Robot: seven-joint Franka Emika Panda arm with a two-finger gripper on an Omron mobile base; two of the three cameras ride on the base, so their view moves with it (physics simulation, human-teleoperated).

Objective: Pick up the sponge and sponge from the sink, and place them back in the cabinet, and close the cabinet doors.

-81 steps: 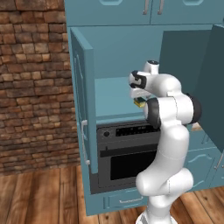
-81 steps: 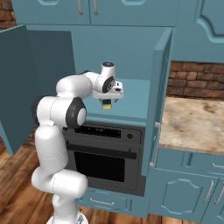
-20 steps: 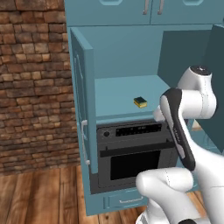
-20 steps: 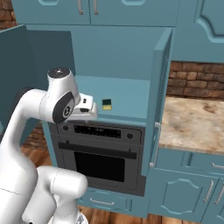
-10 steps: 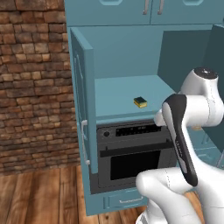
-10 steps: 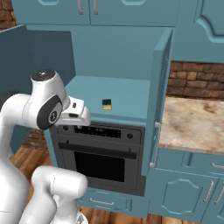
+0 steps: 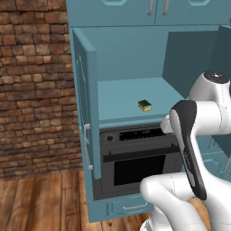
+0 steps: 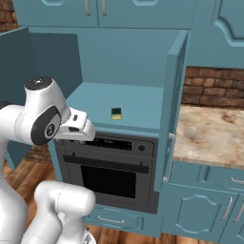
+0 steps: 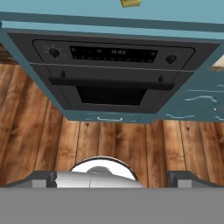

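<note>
One sponge [image 7: 144, 105] [image 8: 116, 113], yellow with a dark green face, lies flat on the teal shelf of the cabinet [image 7: 117, 97] [image 8: 138, 102], above the black oven. Both cabinet doors stand open: one [image 7: 84, 108] on the left, the other [image 8: 172, 95] on the right. My gripper [image 9: 112, 178] is open and empty, drawn back from the shelf in front of the oven, with the sponge [image 9: 130, 3] at the top edge of the hand view. In the right base view the hand [image 8: 77, 126] sits left of the sponge and below shelf height.
The black oven [image 7: 135, 153] [image 8: 112, 164] [image 9: 113, 74] fills the cabinet below the shelf. A tan marble counter [image 8: 212, 136] lies right of the open door, with low teal doors under it. A brick wall [image 7: 31, 90] stands on the left. Wood floor [image 9: 118, 140] runs below.
The sponge, earlier under the gripper at the shelf, now lies free there. My arm has folded back and the hand has sunk away from the shelf toward the oven front.
</note>
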